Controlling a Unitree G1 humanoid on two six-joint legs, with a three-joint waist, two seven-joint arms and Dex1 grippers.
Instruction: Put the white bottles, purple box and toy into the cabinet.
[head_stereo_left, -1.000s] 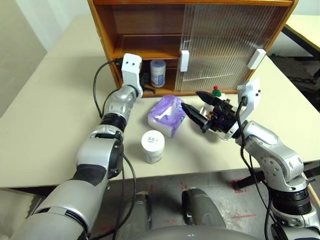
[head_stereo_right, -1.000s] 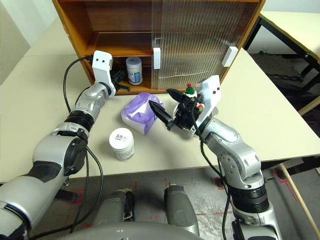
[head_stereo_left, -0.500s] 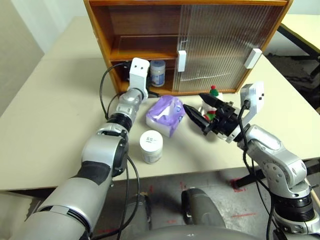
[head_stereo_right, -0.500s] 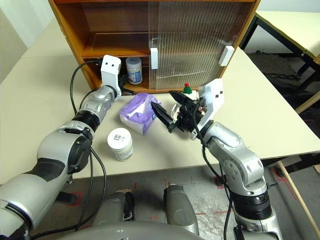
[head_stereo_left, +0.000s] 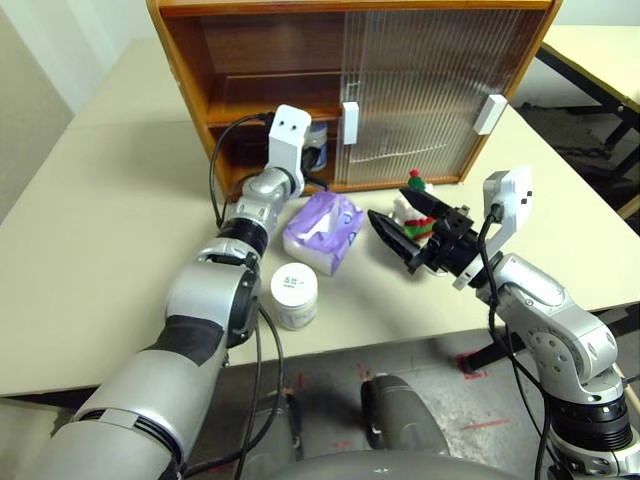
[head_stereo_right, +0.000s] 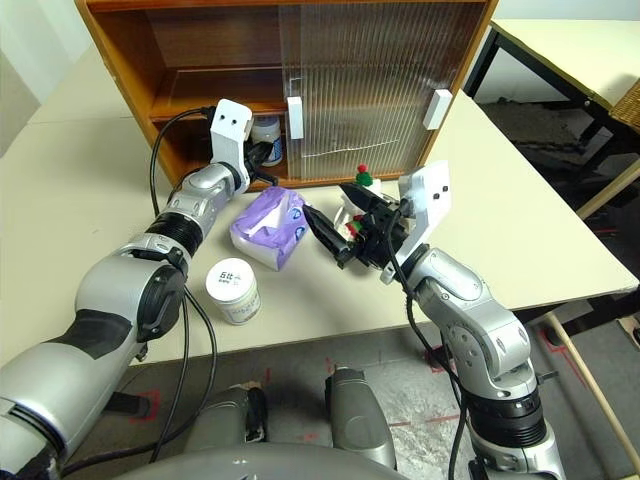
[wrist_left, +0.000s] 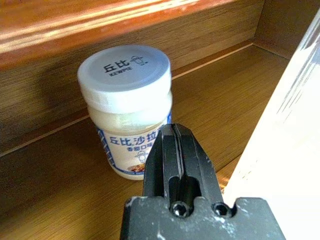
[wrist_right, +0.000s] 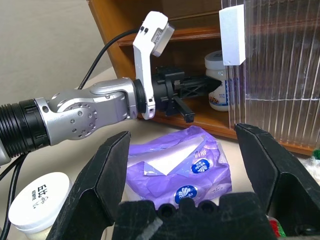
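- Left wrist view: the left gripper (wrist_left: 174, 131) has its two black fingers pressed together with nothing between them, its tip just in front of a white bottle (wrist_left: 127, 107) that stands upright on the lower shelf of the cabinet (wrist_left: 60, 27).
- From the head views, that bottle sits in the open left half of the cabinet (head_stereo_left: 190, 70), just left of the near sliding door's white handle (head_stereo_left: 350, 122).
- The ribbed sliding doors (head_stereo_left: 430, 85) cover the right half of the cabinet.
- The purple box (head_stereo_left: 322, 231) lies on the table (head_stereo_left: 100, 250) just in front of the cabinet's lower edge, below the left gripper's arm.
- The second white bottle (head_stereo_left: 294, 295) stands upright on the table, farther from the cabinet than the purple box and near the table's front edge.
- The right gripper (head_stereo_left: 398, 222) hovers to the right of the purple box with its jaws spread wide and empty.
- In the right wrist view the purple box shows between the right gripper's fingers (wrist_right: 107, 170), farther toward the cabinet.
- The toy (head_stereo_left: 414, 205), a snowman with a red-green hat, sits in front of the closed doors, partly hidden behind the right gripper.
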